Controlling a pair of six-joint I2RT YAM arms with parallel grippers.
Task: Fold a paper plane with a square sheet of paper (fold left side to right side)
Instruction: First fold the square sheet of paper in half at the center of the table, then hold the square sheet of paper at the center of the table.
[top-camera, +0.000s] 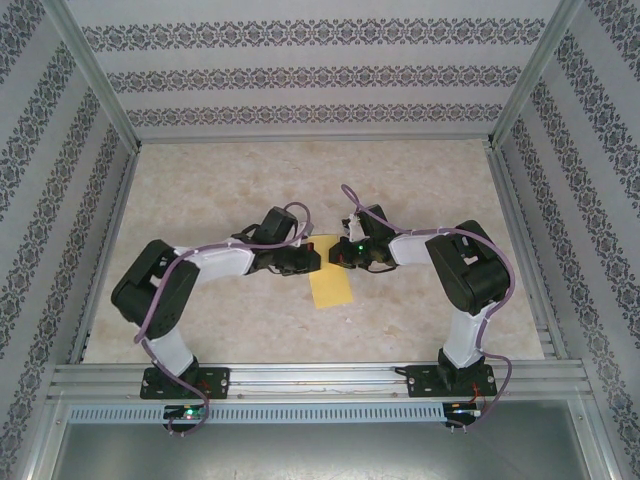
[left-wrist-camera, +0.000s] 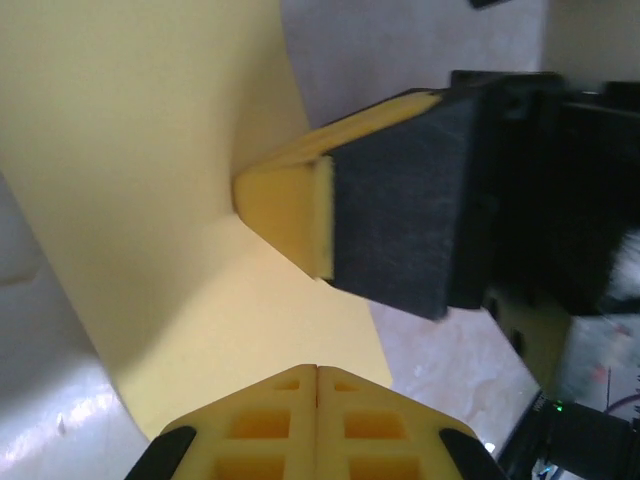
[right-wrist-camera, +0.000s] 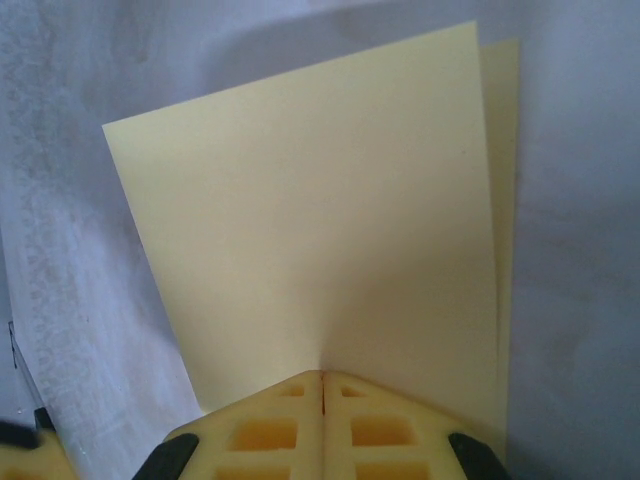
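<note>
Clenched on nothing, the right gripper (right-wrist-camera: 322, 380) is pressing its tip onto the square sheet of paper (right-wrist-camera: 310, 220), which is lying folded in half in the middle of the table (top-camera: 420, 200); the left gripper (left-wrist-camera: 317, 372), also shut and empty, is moving through the air just beside it. With a lower layer peeking out along one side, I'd be pinning with one tip while the other is moving above the crease

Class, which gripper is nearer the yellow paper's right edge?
Right. The right gripper sits over the paper's far end, toward that edge; the left gripper is partway along its left edge.
</note>
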